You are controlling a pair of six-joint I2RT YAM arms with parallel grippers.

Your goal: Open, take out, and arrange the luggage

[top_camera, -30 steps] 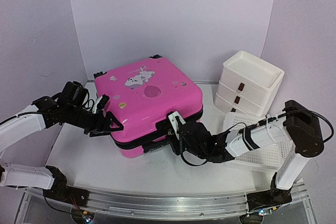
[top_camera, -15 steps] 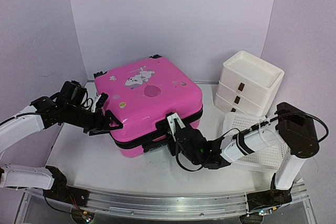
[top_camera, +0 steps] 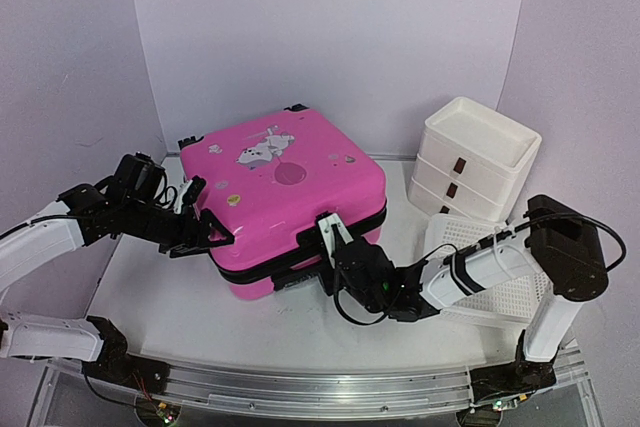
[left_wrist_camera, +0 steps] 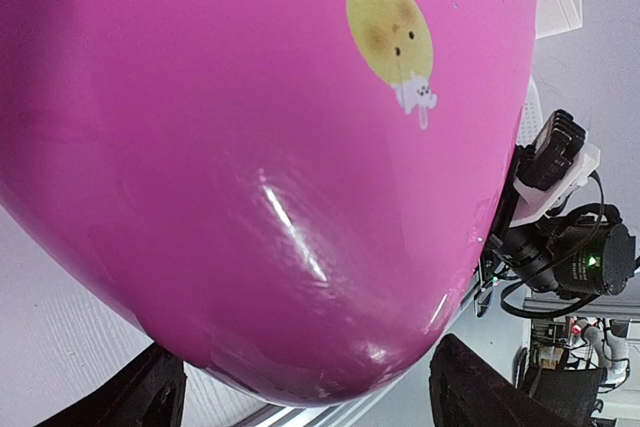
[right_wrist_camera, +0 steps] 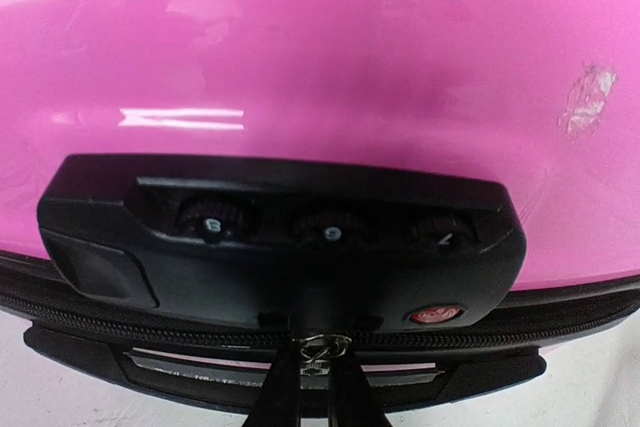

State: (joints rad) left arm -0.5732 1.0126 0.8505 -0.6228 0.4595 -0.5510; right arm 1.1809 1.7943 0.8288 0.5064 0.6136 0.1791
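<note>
luggage (top_camera: 285,197): closed, flat on table (top_camera: 160,297) | left gripper (top_camera: 205,218): jaws wide astride its left corner, contact unclear | right gripper (right_wrist_camera: 315,372): pinched on zip pull (right_wrist_camera: 316,347) under combination lock (right_wrist_camera: 280,237), pull half hidden

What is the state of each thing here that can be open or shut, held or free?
luggage: shut, zip closed, lying flat.
zip pull: pinched, just below the lock.
left fingers: open, one on either side of a luggage corner.
right fingers: shut on the zip pull.
drawer stack: all three drawers pushed in.
mesh basket: free, beside the drawer stack.
</note>
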